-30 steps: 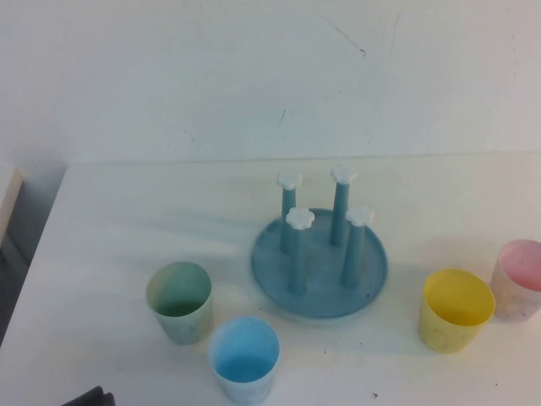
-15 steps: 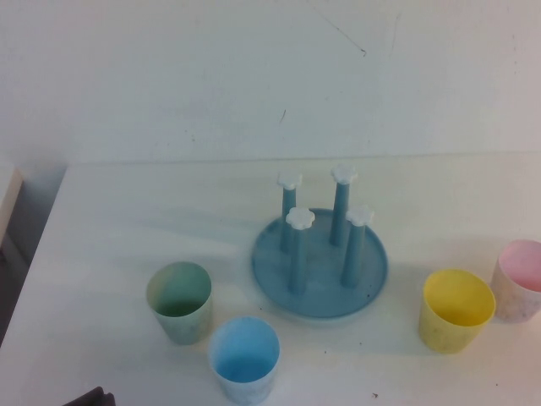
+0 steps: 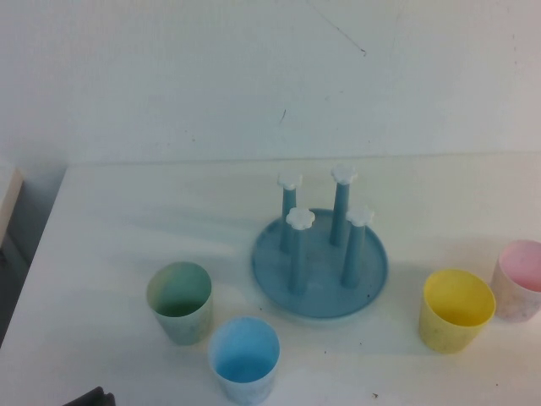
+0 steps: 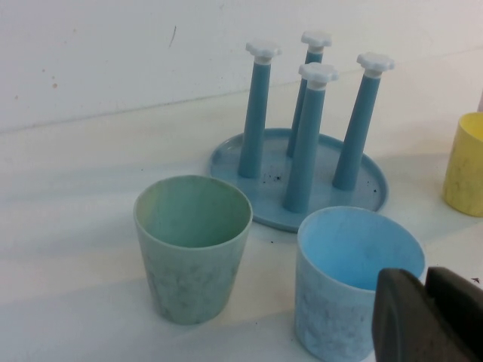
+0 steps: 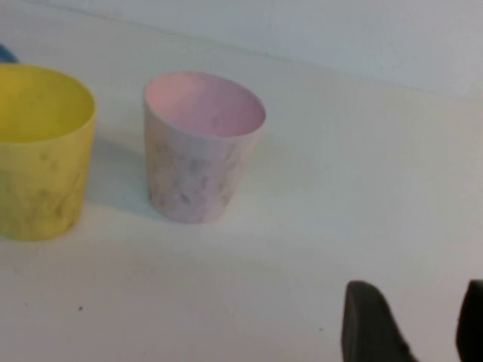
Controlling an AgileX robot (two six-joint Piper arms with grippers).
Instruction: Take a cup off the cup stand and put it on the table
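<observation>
The yellow cup (image 3: 456,309) stands upright on the white table (image 3: 127,211), right of the blue cup stand (image 3: 319,279). All four pegs of the stand are bare. The yellow cup also shows in the right wrist view (image 5: 41,151) and at the edge of the left wrist view (image 4: 466,166). My left gripper (image 4: 426,317) is shut and empty, well above the table at the near left, just in front of a blue cup (image 4: 355,290); its tip shows in the high view (image 3: 89,397). My right gripper (image 5: 419,324) is open and empty over bare table, apart from the cups.
A pink cup (image 3: 517,279) stands right of the yellow one, near the high view's right edge. A pale green cup (image 3: 179,301) and the blue cup (image 3: 243,359) stand upright at the near left of the stand. The wall runs behind the table.
</observation>
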